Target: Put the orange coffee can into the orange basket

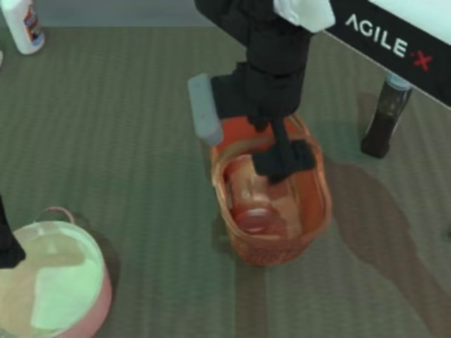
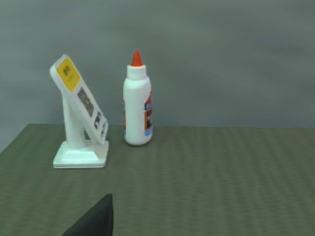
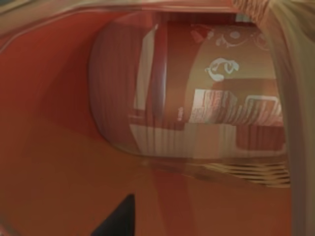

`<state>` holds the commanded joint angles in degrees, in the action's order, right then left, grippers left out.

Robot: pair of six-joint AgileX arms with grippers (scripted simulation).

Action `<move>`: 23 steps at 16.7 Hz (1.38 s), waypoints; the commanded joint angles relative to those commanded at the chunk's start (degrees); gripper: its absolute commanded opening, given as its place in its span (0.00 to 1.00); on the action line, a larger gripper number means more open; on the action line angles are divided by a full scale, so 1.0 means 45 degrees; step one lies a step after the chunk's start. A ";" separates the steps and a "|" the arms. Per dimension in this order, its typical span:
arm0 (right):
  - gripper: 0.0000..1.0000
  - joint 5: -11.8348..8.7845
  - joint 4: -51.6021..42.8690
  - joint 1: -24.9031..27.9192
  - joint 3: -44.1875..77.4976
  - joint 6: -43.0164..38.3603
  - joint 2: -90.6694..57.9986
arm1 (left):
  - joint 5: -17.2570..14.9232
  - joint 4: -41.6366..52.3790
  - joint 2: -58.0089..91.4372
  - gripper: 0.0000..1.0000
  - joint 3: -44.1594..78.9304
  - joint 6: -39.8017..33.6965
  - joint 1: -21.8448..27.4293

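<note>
Can (image 1: pixel 254 211) lies inside your orange basket (image 1: pixel 318 211) under the right pincer (image 1: pixel 282 165), whose finger spread you cannot tell; left arm sits parked at the counter's left.

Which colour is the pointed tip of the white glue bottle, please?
The tip of the glue bottle is orange-red; the left wrist view shows it best.

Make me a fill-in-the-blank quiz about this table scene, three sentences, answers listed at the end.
1. The orange coffee can lies inside the orange ____.
2. The right gripper hangs over the orange basket, while the dark bottle stands on the basket's ____ side in the top view.
3. The glue bottle has an orange-red ____.

Answers: basket; right; tip
</note>
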<state>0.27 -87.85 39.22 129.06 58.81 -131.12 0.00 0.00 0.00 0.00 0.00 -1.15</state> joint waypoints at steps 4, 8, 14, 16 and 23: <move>0.40 0.0000 0.0000 0.0000 0.0000 0.0000 0.0000 | 0.0000 0.0000 0.0000 1.00 0.0000 0.0000 0.0000; 0.10 0.0000 0.0000 0.0000 0.0000 0.0000 0.0000 | 0.0000 0.0000 0.0000 1.00 0.0000 0.0000 0.0000; 0.00 0.0000 0.0000 0.0000 0.0000 0.0000 0.0000 | 0.0000 0.0000 0.0000 1.00 0.0000 0.0000 0.0000; 0.00 0.0000 0.0000 0.0000 0.0000 0.0000 0.0000 | 0.0000 0.0000 0.0000 1.00 0.0000 0.0000 0.0000; 0.00 0.0000 0.0000 0.0000 0.0000 0.0000 0.0000 | 0.0000 0.0000 0.0000 1.00 0.0000 0.0000 0.0000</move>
<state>0.27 -87.85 39.22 129.06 58.81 -131.12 0.00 0.00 0.00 0.00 0.00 -1.15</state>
